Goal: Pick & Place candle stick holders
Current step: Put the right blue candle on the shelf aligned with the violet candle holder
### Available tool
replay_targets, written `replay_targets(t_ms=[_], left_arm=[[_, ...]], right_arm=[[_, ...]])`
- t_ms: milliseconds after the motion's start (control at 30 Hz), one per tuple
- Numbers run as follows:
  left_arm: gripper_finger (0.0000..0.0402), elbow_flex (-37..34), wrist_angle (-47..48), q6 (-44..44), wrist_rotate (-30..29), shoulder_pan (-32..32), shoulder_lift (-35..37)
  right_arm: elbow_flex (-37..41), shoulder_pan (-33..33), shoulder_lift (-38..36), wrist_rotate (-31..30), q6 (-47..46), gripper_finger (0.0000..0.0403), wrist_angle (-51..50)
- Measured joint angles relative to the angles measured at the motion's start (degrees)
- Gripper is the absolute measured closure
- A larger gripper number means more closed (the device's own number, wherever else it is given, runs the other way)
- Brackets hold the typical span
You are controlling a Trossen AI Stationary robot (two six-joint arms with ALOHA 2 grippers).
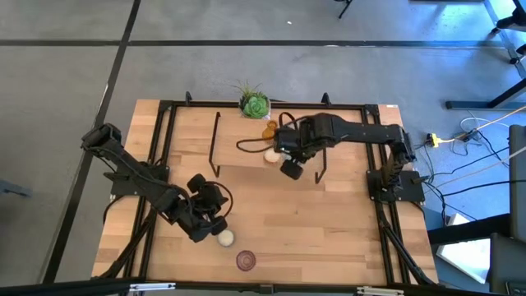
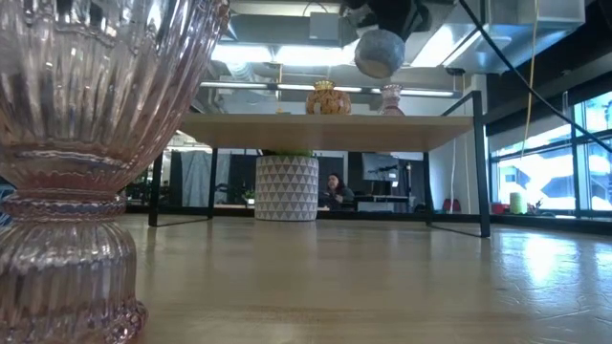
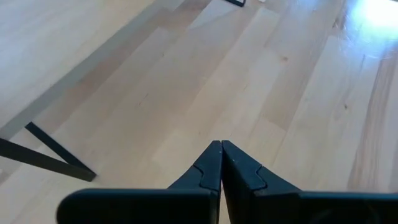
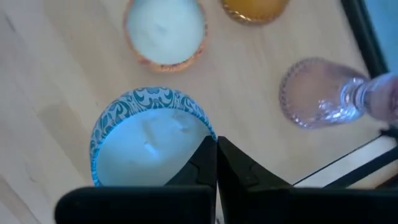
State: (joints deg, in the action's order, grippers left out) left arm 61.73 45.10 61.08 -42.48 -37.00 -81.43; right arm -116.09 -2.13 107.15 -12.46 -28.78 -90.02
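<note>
Because the right gripper (image 4: 216,146) hangs over the raised shelf (image 2: 325,130) with its jaws together on the rim of a blue-patterned holder (image 4: 146,140), the thin pinch is the main worry: that holder could twist or slip out and drop onto its neighbours. Those are close. A cream holder (image 4: 165,30) and an amber holder (image 4: 254,9) sit just beyond it, and a pink glass holder (image 4: 317,93) stands beside the shelf's black frame (image 4: 357,28), so a sideways swing could knock any of them over or off the edge. The potted plant (image 1: 254,104) stands at the back near this group, and its spiky leaves could catch the arm. On the surface below, the left gripper (image 3: 221,149) waits near the front with its jaws closed on nothing, just beside a white holder (image 1: 224,238); another pink holder (image 1: 246,261) stands near the front edge, where a careless move of that arm could tip it.
</note>
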Motion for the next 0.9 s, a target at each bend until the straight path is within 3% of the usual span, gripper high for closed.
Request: replay_targets(t_ms=[167,367,700,900], left_arm=[[0.0399,0.0,0.13,2.49,-0.68,-1.03,0.0],[0.0399,0.0,0.35,7.63,-5.72,-0.78,0.0],[0.0399,0.0,-2.11,17.09,-12.53,7.27,0.0],[0.0399,0.0,-9.57,11.75,-11.22,14.06,0.0]], right_arm=[[0.04,-3.7,-1.41,-2.05,3.98,0.0403,0.0],[0.04,-11.04,-4.03,-5.65,6.14,0.0403,0.02],[0.03,-15.39,-5.14,-6.57,11.66,0.0403,0.0],[2.4,-14.58,-7.36,-7.16,18.62,0.0403,0.5]])
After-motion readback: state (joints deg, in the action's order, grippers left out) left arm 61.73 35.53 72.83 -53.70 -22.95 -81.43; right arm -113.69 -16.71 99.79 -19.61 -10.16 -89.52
